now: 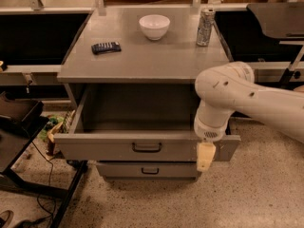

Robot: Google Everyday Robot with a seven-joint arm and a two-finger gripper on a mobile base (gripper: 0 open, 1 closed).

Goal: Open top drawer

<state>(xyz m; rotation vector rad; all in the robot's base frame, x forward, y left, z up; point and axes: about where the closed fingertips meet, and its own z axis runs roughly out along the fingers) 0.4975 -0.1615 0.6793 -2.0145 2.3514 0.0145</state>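
Note:
The top drawer (109,148) is a wide grey metal drawer with a small black bar handle (147,147). It stands pulled well out of the grey cabinet (142,61), and its deep grey box looks empty. My gripper (204,158) hangs from the white arm (228,91) in front of the right end of the drawer front, right of the handle. One pale fingertip (204,156) points down over the front panel.
On the cabinet top stand a white bowl (154,26), a metal can (205,26) and a dark remote-like object (106,47). A narrower drawer (149,170) sits shut below. A black stand (28,141) and cables (50,175) are at the left on the speckled floor.

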